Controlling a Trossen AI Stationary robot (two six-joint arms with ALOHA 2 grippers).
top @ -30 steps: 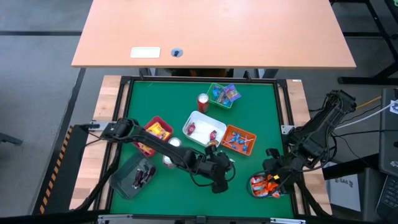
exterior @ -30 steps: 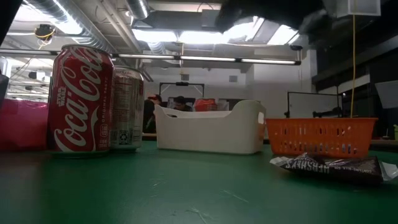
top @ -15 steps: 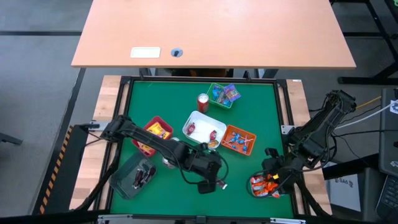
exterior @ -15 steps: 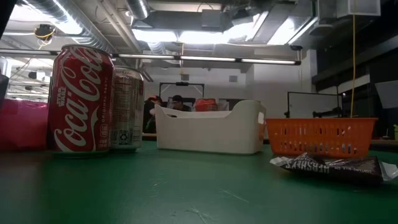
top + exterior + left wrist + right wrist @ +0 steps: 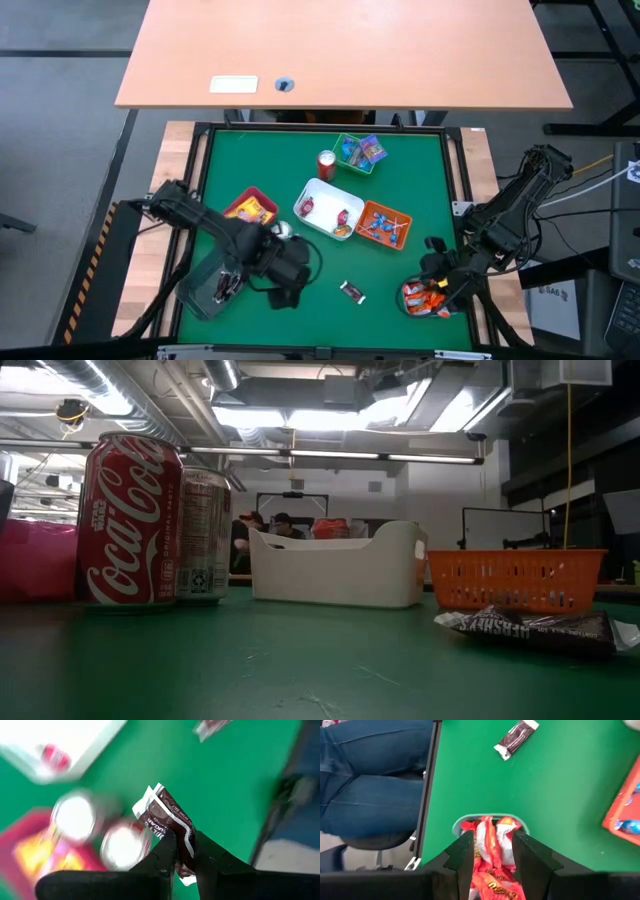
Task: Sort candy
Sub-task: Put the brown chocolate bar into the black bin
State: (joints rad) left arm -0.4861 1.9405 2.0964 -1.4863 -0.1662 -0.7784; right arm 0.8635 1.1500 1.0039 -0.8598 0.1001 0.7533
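Note:
My left gripper (image 5: 287, 296) hangs above the table's near-left part, beside a grey tray (image 5: 200, 296) that holds dark bars (image 5: 228, 284). It is shut on a dark brown bar (image 5: 167, 815). A second dark bar (image 5: 352, 291) lies flat on the green table, also showing in the low view (image 5: 530, 628). My right gripper (image 5: 492, 851) stands open over a small tray (image 5: 490, 820) full of orange-red packets (image 5: 425, 298) at the near right. My left gripper pinches one end of the dark bar (image 5: 176, 840) between its two fingers (image 5: 162, 855). The fingers slant steeply down from above and lie along the bar. The rest of the wrapper sticks out past the fingertips, clear of the table.
A red tray (image 5: 232, 205) with yellow packets, a red can, a silver can (image 5: 283, 230), a white tray (image 5: 318, 190), an orange tray (image 5: 370, 208) and a green tray (image 5: 342, 140) fill the middle and far part. Another red can (image 5: 326, 163) stands by the green tray. A person's legs (image 5: 370, 770) show beyond the table's edge.
My left gripper has risen and gone toward the table's left edge, from beside the lying bar to next to the grey tray, tipping to point more steeply down. The dark bar has stayed in its fingers. The bar on the table has kept its place.

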